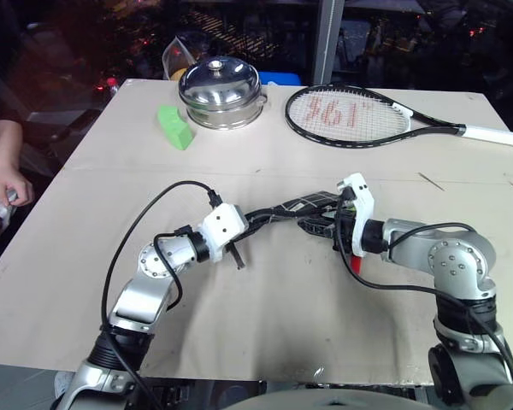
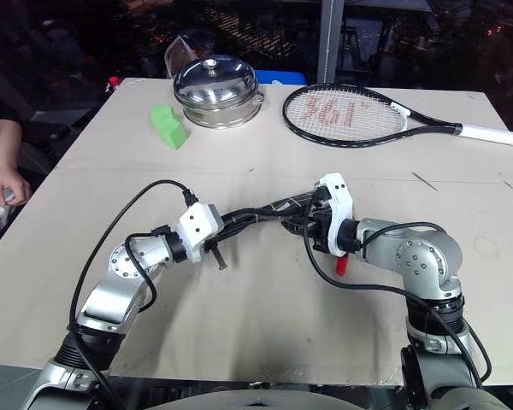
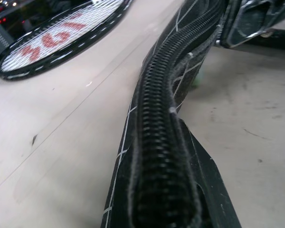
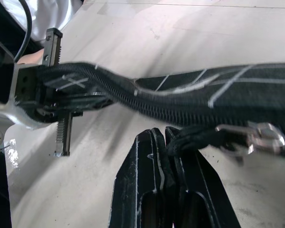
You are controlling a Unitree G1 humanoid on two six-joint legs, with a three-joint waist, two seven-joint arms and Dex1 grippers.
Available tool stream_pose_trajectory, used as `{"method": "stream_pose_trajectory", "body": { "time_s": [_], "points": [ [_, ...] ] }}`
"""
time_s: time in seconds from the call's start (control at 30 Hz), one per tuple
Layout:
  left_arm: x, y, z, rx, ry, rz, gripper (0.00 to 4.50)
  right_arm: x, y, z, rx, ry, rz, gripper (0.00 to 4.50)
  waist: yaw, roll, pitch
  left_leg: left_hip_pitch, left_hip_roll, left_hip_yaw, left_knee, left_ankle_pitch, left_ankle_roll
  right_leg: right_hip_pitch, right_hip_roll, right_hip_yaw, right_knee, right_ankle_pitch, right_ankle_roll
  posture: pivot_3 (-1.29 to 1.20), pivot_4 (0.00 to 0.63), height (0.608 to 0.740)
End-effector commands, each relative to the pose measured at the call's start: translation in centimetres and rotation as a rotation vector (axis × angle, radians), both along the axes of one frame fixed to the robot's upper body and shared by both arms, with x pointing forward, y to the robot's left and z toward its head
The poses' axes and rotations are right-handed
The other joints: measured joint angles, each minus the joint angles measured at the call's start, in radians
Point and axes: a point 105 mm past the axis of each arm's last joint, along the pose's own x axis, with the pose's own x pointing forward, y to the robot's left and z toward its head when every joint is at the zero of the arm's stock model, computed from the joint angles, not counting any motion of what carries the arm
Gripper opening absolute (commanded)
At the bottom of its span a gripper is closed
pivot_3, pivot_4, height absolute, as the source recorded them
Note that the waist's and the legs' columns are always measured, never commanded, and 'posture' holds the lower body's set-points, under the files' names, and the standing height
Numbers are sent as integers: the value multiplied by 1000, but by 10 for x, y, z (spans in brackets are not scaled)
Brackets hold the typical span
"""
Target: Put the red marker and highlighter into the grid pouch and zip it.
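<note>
The only writing that can be read is the red "361" on the strings of the tennis racket (image 1: 350, 115), which lies near the far edge of the surface (image 1: 265, 325) with its white handle toward the far right corner. The grid pouch (image 1: 295, 207) is lifted a little above the middle of the surface, stretched between the two claws; its long axis runs from left to right, with the right end slightly farther away, and its zipper edge faces up. The left claw (image 4: 47, 90) is clamped on the left end of the pouch, and the right claw (image 4: 164, 142) has its fingers pressed together on the black cord of the zipper pull (image 4: 256, 137), whose metal piece sits on the zipper line near the right end. In the left wrist view the zipper teeth look closed along the part that is seen, but the far end is out of focus. A red thing (image 1: 359, 263) stands out under the right wrist; whether it is the red marker I cannot tell, because most of it is hidden. Near the far left corner stand a steel pot with a lid (image 1: 221, 90) and a green wedge block (image 1: 174, 126). A person's hand (image 1: 8, 184) is at the left edge, cut off by the picture.
</note>
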Motion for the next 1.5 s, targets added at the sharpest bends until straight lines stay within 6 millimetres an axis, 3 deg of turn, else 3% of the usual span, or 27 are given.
{"method": "stream_pose_trajectory", "body": {
  "time_s": [0.03,0.43,0.67,1.0,1.33,1.5],
  "points": [
    [-2,-5,12,-31,-34,-2,0,-3,11,19,56,-50,59,37,-1,0,0,0,0,0,0,0,0,0,0,0,0,0,0,0,150,740],
    [11,-27,18,-65,-47,26,0,0,44,29,86,-55,148,37,0,1,1,-1,0,0,0,0,0,0,0,0,0,0,0,0,150,740],
    [10,-40,24,-90,-62,20,0,6,45,27,87,-49,136,37,0,1,1,-1,0,0,-1,0,0,0,0,0,0,0,0,0,150,740],
    [-1,-55,21,16,-170,-98,0,10,55,35,140,-43,149,37,-1,2,1,-1,0,0,-1,0,0,-1,0,0,-1,0,0,0,150,740],
    [2,-65,40,35,-269,-130,0,-6,67,36,114,-24,307,37,-1,3,2,-2,0,0,-1,0,0,-2,0,0,-1,0,0,0,150,740],
    [4,-64,46,19,-270,-124,0,-9,67,25,85,-13,354,37,-2,3,2,-3,0,0,-2,0,0,-3,0,-1,-1,0,0,0,150,740]
  ]
}}
